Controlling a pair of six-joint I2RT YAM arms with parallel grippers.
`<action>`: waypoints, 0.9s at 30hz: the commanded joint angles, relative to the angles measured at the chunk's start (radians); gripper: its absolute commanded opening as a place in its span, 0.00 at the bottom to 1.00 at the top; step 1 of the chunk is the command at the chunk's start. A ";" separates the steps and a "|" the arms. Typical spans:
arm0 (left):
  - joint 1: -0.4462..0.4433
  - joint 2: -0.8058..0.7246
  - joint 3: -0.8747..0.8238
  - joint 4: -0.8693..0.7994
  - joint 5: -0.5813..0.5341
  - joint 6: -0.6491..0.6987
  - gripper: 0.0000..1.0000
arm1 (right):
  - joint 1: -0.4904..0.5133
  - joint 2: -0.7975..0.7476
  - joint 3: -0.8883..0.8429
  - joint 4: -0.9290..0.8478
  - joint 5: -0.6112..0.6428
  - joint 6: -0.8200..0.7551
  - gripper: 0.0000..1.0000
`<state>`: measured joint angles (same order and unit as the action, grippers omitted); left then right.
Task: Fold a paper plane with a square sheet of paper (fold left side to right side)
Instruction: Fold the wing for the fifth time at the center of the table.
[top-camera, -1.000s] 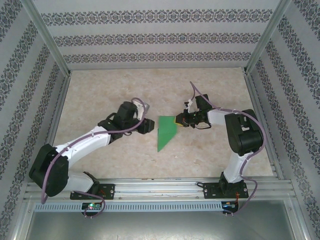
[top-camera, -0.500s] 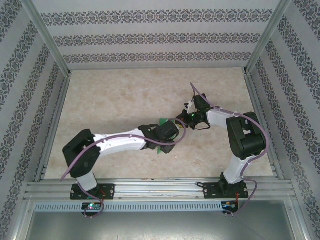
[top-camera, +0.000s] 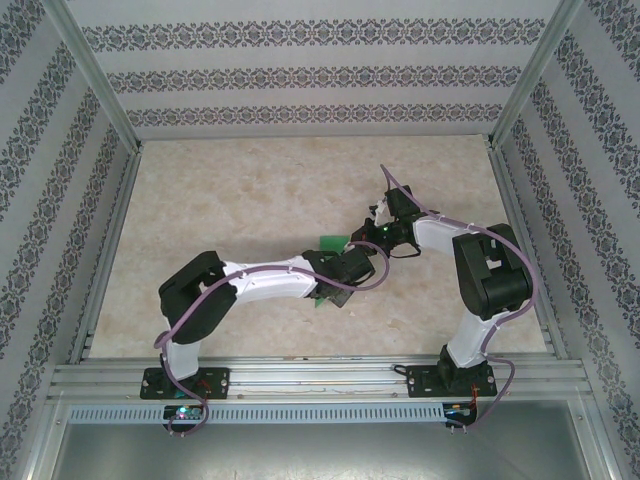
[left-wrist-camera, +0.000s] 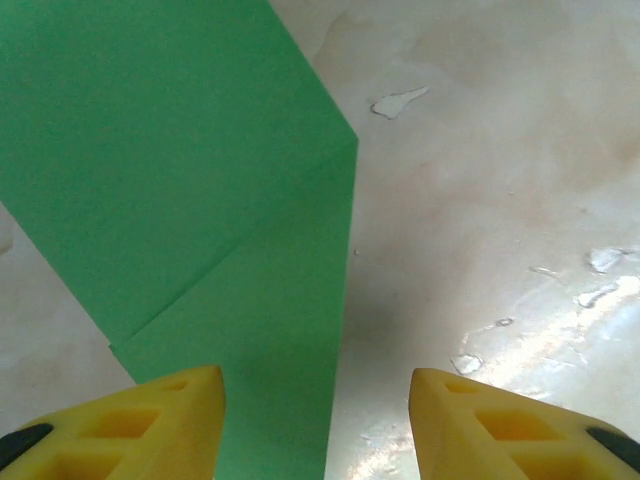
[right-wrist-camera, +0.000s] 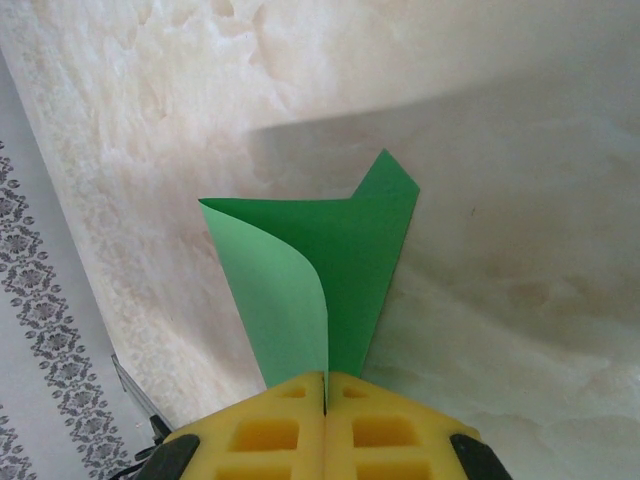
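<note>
In the middle of the table (top-camera: 230, 200) lies the green paper (left-wrist-camera: 200, 180), already folded into a narrow, slanted shape with a diagonal crease across it. It sits between the two arms, and from above the left wrist hides most of it.

The right gripper (right-wrist-camera: 325, 395) has its yellow fingers pressed together on the right end of the paper, pinching it. Just beyond that pinch one paler layer curls up off the layer beneath and does not lie flat.

The left gripper (left-wrist-camera: 315, 400) hangs over the paper with its fingers (left-wrist-camera: 150, 415) apart and nothing between them. One finger is above the green and the other above bare table, so they straddle the paper's long straight edge. I cannot tell whether they touch the sheet.

This is thin, light stuff, I'd say. It is limp enough to bow where it is free, it will likely skid on the glossy tabletop, and a hard squeeze in the wrong spot will probably mark it. One end needs pinning while the other is worked, as the right hand does now. The best place to take it looks like a free edge or corner, with only a little paper in the pinch. That edge can then be carried over low, so the layers meet squarely before the crease is pressed.
</note>
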<state>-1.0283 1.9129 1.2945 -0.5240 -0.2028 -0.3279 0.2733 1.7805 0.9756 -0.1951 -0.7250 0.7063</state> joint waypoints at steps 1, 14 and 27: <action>-0.013 0.026 0.034 -0.065 -0.048 0.020 0.52 | 0.012 0.004 0.028 -0.023 0.007 0.010 0.00; -0.013 0.063 0.048 -0.080 -0.080 0.010 0.35 | 0.017 0.025 0.026 -0.026 0.025 0.010 0.00; -0.012 0.040 0.023 -0.075 -0.115 0.000 0.18 | 0.015 0.023 0.024 -0.039 0.042 0.006 0.01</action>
<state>-1.0283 1.9663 1.3182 -0.5625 -0.2905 -0.3214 0.2798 1.7962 0.9829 -0.2100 -0.6991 0.7090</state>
